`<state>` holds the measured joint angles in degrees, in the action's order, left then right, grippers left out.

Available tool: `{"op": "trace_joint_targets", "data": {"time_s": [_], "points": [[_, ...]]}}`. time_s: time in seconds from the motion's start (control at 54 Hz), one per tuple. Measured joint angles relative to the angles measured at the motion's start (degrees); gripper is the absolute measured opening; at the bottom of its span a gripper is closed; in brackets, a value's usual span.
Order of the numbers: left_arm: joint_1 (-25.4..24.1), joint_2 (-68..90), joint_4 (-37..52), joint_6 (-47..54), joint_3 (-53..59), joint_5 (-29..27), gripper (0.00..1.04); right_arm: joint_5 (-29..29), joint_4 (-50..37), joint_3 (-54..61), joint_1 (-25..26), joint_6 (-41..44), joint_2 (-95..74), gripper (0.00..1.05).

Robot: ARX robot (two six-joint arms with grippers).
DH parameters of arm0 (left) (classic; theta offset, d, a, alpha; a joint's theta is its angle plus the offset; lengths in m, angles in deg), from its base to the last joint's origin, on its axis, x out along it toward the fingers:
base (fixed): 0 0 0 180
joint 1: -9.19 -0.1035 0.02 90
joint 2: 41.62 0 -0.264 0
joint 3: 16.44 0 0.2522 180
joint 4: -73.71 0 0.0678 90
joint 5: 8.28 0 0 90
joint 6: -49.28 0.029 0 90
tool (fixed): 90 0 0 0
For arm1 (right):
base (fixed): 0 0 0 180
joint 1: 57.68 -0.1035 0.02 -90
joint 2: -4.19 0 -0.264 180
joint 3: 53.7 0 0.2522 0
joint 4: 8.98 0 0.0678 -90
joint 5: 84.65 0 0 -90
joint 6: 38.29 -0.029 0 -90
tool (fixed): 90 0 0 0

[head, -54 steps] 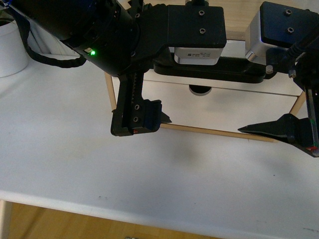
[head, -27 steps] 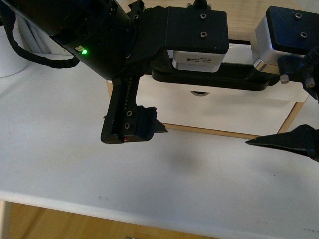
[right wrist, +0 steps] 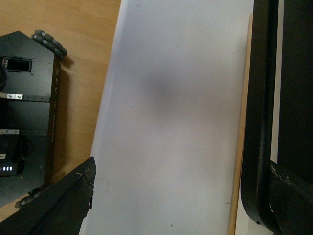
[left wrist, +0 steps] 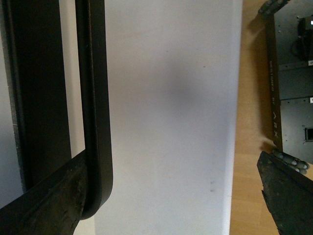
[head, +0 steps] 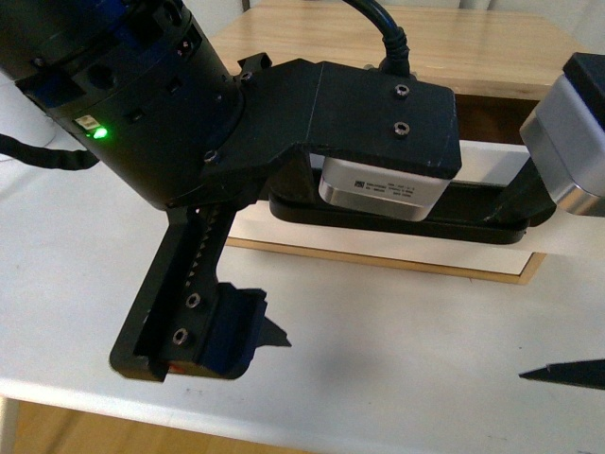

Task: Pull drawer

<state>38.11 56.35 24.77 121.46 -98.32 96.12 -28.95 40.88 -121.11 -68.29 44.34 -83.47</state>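
— Drawer first: where is the wide white-fronted wooden drawer (head: 378,246)?

— On the far part of the white desk (head: 406,350), in the middle of the front view, below a light wooden top (head: 425,38). Its long black bar handle (head: 473,210) runs across the front, and a thin wooden edge shows under the white face. The black left arm (head: 142,104) covers its left end, so I cannot tell how far out it stands.

— And the left claw (left wrist: 171,166)?

— Spread wide, grasping nothing. In the left wrist view one finger (left wrist: 44,205) reaches the rounded end of the handle. The other finger (left wrist: 288,196) hangs past the desk's near edge, above the wooden floor (left wrist: 249,98). Whether the first finger touches the bar I cannot tell.

— The right claw (right wrist: 183,166)?

— Released as well. One finger (right wrist: 293,210) sits at the handle's other end. Its partner (right wrist: 54,205) is well apart, out past the desk's edge, near the robot's black base (right wrist: 24,98).

— What lies between the fingers?

— Bare desk on both sides, with a soft grey shadow on it.

— What else shows in the front view?

— A green light (head: 97,133) glows on the left arm, and a silver box (head: 383,194) with a label hangs just above the handle. The right claw shows there only as one dark tip low at the right.
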Motion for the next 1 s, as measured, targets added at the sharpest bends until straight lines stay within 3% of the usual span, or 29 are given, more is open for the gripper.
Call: {"op": "trace_joint_targets", "data": {"time_s": [0.204,0.648,0.833,1.0], "points": [[0.6,-1.6,0.0,0.1,1.6,-0.7,0.99,-0.2,0.5,1.1,-0.1,0.2,1.7,0.96],[0.3,-11.2,13.1,-4.6,6.9,-0.5,0.99,-4.9,-8.9,2.2,3.3,-9.7,9.5,0.96],[0.8,-17.8,19.5,-8.0,11.0,-2.3,0.99,-6.5,-17.1,4.7,5.8,-16.2,16.6,0.96],[1.2,-24.9,31.1,-13.7,17.7,-5.8,0.99,-5.6,-28.5,10.8,7.9,-25.2,24.6,0.96]]}}
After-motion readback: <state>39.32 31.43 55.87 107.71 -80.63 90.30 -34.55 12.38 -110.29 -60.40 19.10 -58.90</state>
